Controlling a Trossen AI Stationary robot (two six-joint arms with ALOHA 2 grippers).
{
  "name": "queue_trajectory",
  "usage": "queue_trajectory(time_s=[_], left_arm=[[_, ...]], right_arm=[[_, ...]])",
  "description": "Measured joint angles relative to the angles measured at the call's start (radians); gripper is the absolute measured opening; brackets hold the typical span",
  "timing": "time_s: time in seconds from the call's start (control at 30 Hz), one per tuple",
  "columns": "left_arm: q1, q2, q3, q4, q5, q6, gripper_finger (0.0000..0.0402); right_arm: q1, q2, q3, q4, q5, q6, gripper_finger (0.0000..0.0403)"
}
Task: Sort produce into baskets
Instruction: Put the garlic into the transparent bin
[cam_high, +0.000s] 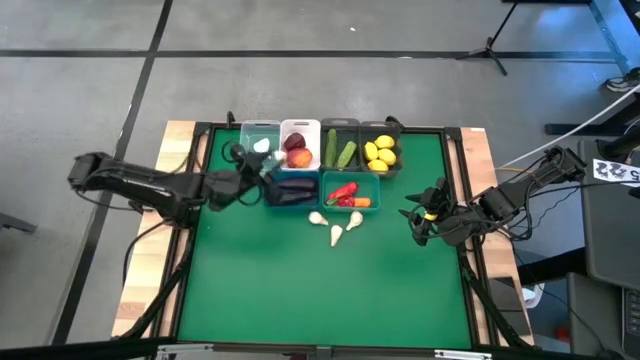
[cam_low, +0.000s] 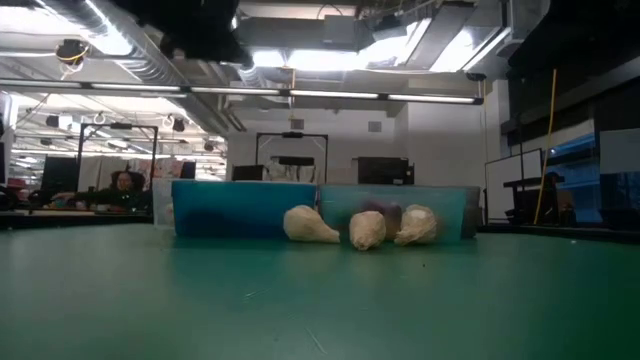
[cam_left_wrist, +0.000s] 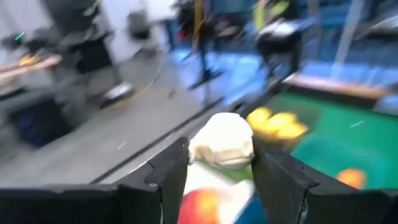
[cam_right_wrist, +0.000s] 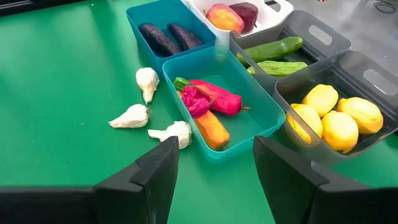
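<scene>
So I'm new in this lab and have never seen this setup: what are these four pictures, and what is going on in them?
It is one moment seen by four cameras on a two-armed table robot. One camera looks straight down, one sits at table height, and one rides on each wrist.

From above, the left pincer is over the clear bin at the back. Its wrist camera shows it closed on a white garlic bulb. The right pincer waits open near the table's right edge.

Six bins stand in a cluster: lemons in one grey bin, cucumbers in the other, peaches in the white one, eggplants in the blue one, peppers and a carrot in the teal one. Three garlic bulbs lie loose on the green mat.
</scene>
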Motion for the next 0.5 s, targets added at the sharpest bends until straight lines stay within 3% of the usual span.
queue_trajectory(time_s=[0.2,0.37,0.5], left_arm=[[0.167,-0.026,-0.023,-0.368,0.019,-0.268,0.0166],[0.325,-0.016,-0.134,-0.353,0.072,-0.337,0.0166],[0.446,-0.016,-0.203,-0.282,0.238,-0.333,0.0166]], right_arm=[[0.000,0.000,0.000,0.000,0.005,0.000,0.0209],[0.000,0.000,0.000,0.000,0.008,0.000,0.0209],[0.000,0.000,0.000,0.003,0.008,0.000,0.0209]])
